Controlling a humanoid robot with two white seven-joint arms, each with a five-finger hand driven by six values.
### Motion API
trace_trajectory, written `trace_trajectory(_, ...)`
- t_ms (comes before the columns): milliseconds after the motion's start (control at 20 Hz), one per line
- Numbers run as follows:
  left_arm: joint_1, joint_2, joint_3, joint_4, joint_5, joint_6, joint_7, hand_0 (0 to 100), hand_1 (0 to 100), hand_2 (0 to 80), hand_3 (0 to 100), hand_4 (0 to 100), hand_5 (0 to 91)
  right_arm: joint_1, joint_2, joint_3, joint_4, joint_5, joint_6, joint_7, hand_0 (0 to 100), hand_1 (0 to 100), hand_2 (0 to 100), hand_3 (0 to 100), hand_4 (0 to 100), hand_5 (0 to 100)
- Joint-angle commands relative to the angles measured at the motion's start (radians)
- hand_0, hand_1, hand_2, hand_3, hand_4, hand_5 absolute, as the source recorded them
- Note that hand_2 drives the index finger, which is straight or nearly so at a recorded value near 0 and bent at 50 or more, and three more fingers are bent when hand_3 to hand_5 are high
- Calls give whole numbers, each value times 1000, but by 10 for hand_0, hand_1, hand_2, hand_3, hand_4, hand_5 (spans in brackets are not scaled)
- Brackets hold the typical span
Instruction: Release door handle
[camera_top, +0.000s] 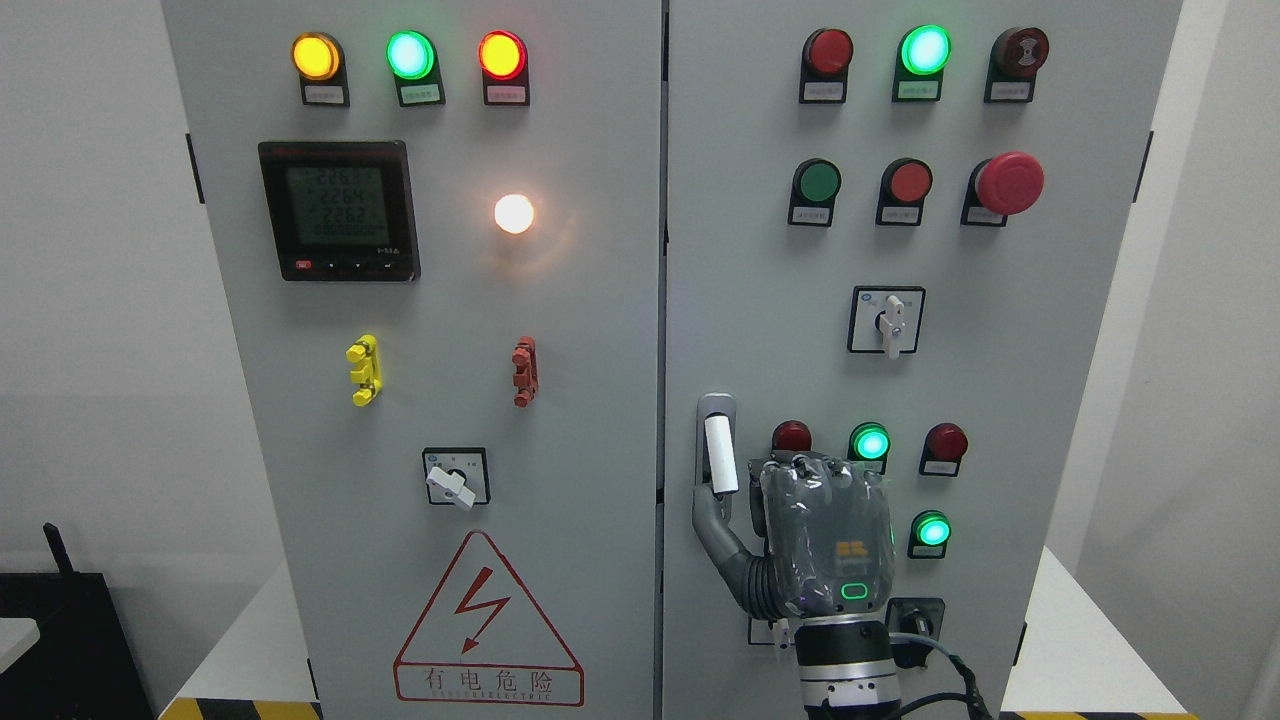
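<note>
A grey electrical cabinet (560, 330) with two doors; the right robot hand (815, 535) rests against the right door, thumb touching the white door handle (720, 455), fingers curled, gripping nothing.

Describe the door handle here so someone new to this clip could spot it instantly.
On the right cabinet door, look along its left edge by the centre seam, below mid-height. The door handle is a white vertical bar in a grey recess beside the robot hand, the only elongated part among round lamps.
</note>
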Motion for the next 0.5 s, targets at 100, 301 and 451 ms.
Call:
trace_trajectory(100, -15, 0, 1, 25, -29, 0, 0, 120, 389, 0, 0, 0, 0, 1, 0, -2, -1, 2, 1, -1, 459, 450, 1000, 1000, 1000, 962)
trace_trajectory(301, -15, 0, 1, 25, -28, 0, 0, 120, 389, 0, 0, 0, 0, 8, 0, -5, 0, 0, 1, -4, 460, 449, 1000, 1000, 1000, 962)
trace_trajectory(451, -15, 0, 1, 25, -29, 0, 0, 120, 389, 0, 0, 0, 0, 11, 0, -7, 0, 0, 1, -7, 463, 448, 1000, 1000, 1000, 963)
